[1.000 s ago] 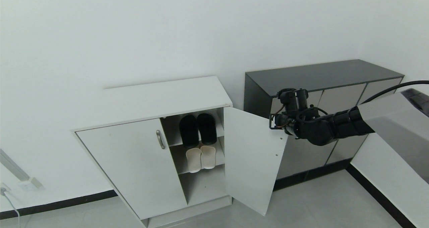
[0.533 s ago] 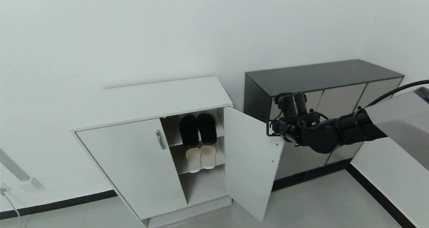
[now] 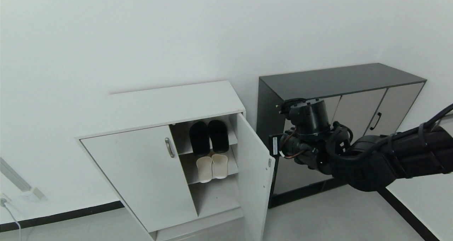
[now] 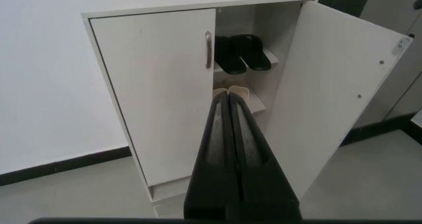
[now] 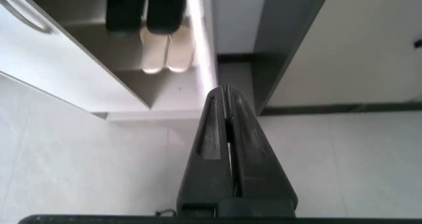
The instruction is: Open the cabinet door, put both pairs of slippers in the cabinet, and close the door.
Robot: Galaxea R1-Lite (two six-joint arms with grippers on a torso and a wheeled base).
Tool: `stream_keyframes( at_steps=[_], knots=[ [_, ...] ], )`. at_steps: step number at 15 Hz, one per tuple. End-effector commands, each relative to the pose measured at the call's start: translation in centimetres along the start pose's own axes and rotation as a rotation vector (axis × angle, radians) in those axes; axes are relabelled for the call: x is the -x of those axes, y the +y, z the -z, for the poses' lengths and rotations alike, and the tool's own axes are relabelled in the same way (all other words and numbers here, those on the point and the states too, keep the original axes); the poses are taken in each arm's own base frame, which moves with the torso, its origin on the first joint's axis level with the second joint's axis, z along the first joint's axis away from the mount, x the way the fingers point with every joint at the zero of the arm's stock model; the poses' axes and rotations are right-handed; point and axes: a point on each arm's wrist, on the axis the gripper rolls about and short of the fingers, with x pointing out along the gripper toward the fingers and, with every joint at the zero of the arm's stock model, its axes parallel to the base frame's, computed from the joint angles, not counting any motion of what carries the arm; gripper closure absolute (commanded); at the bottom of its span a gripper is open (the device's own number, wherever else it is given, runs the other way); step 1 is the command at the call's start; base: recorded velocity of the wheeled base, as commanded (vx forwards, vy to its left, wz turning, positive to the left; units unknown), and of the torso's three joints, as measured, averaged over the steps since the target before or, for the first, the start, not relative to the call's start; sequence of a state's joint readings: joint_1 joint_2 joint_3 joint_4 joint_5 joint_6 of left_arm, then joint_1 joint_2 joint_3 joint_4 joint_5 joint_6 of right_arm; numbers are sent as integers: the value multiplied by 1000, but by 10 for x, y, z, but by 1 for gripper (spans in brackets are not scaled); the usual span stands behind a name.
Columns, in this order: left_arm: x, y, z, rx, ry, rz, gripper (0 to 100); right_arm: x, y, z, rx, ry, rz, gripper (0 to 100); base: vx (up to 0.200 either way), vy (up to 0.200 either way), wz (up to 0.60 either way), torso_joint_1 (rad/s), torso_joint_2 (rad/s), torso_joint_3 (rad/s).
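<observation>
Head view is showing the white cabinet [image 3: 170, 104] with its right door [image 3: 253, 163] half open. Black slippers [image 3: 208, 136] are sitting on the top shelf [image 3: 232, 135], cream slippers [image 3: 212, 166] on the shelf below [image 3: 232, 165]. The right claw [image 5: 227, 92] — squeezed together — is hanging just beside the door's outer edge; a sticker [image 3: 274, 144] near it is too small to read. The left claw [image 4: 229, 95] is squeezed together too. Since a second ago the door is swinging nearer shut.

right arm [image 3: 375, 159]: matte black, cylindrical wrist housing | cables [image 3: 341, 136]: black loops | right gripper [image 5: 227, 92]: black, tapered
</observation>
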State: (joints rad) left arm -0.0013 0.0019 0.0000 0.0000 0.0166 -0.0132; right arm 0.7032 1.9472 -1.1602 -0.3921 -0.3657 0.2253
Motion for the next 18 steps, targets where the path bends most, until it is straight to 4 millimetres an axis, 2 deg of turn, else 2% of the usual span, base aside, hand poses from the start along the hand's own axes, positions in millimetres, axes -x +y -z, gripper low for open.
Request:
stream_keyframes(
  at_steps=[1, 10, 18],
  knots=[
    [0, 0, 0, 1, 0, 0, 100, 6, 1, 6, 39, 3, -10, 100, 0, 0, 0, 0, 0, 0],
    [0, 0, 0, 1, 0, -2, 100, 9, 6, 12, 68, -35, -31, 100, 0, 0, 0, 0, 0, 0],
    [0, 0, 0, 1, 0, 0, 100, 10, 8, 15, 68, -40, -44, 100, 0, 0, 600, 3, 1, 4]
  ],
)
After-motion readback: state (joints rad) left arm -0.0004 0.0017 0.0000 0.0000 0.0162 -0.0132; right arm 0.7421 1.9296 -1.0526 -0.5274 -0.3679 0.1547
